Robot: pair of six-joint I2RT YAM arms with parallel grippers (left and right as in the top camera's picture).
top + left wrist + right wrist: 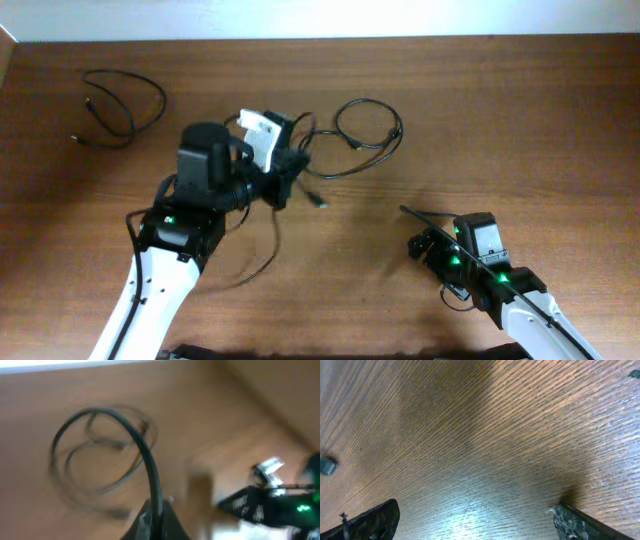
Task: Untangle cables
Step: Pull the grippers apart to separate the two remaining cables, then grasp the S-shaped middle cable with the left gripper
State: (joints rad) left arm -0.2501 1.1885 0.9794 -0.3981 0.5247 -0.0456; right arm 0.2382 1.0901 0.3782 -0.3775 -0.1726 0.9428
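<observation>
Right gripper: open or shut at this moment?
Open: the right gripper shows its fingers far apart at the wrist view's bottom corners, only bare table between.

The overhead camera hangs high up and looks straight down on the table (pixel 520 110). It sees the whole top, with the far edge at the top of the picture and both arms coming in from the bottom. The left wrist camera sits well above the table. It looks slanting across the wood at the looped cables (pixel 154 485), and its picture is blurry. It also catches the right arm (pixel 280 505) at its lower right. The overhead camera shows both of these too. The right wrist camera is very near the table and looks down at the wood, with its own fingers (pixel 375 520) in the bottom corners.
</observation>
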